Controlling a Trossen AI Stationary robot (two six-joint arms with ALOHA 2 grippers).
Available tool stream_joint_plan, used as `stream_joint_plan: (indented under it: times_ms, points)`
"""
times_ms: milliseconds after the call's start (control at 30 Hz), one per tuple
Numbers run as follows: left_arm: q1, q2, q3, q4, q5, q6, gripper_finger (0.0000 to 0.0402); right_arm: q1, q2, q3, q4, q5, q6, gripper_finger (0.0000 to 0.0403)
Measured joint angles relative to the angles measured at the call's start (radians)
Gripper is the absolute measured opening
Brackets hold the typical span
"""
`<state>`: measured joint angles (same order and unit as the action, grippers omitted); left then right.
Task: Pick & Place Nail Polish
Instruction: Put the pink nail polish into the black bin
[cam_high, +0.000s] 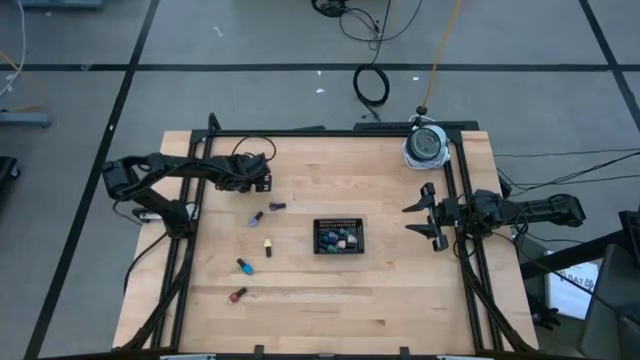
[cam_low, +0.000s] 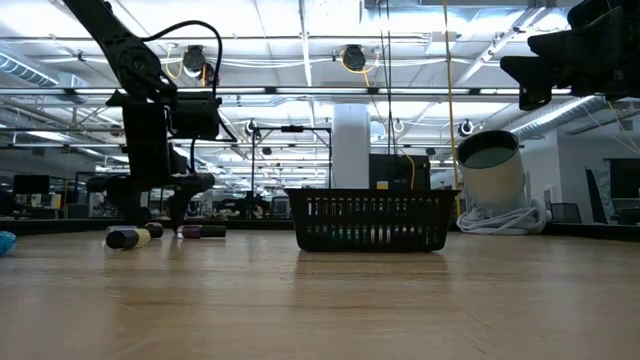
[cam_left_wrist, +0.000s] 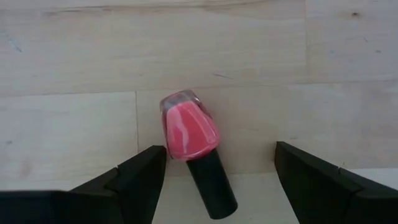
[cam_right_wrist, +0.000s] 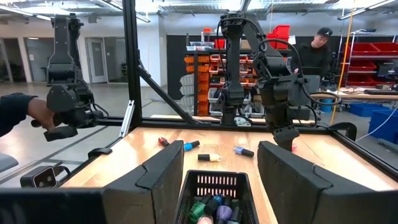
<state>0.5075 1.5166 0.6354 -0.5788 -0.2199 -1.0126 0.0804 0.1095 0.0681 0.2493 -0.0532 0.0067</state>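
Wood table (cam_high: 380, 290) carried black mesh tray (cam_high: 339, 237) at centre, six loose nail polish bottles (cam_high: 268, 246) toward 9 o'clock, white canister (cam_high: 426, 146) at 1 o'clock

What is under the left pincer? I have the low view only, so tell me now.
Observer: The left pincer is open, with a pink bottle lying on its side between its fingers.
Operator: Report what the tray holds.
Observer: From above, the black tray holds several bottles.
Operator: Place the right pincer for me.
Observer: The right pincer hangs open to the tray's right, near the table's edge.
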Motion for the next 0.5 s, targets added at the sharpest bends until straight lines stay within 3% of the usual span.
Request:
stream_joint_plan:
  times_ms: [200,500]
  points:
    - [-0.023,0.000,-0.001,-0.015,0.001,-0.031,0.0278,0.000,0.000,0.000,0.000,0.000,0.000,0.0195]
    - [-0.026,0.000,-0.002,-0.013,-0.009,-0.065,0.0155,0.000,0.000,0.000,0.000,0.000,0.000,0.0194]
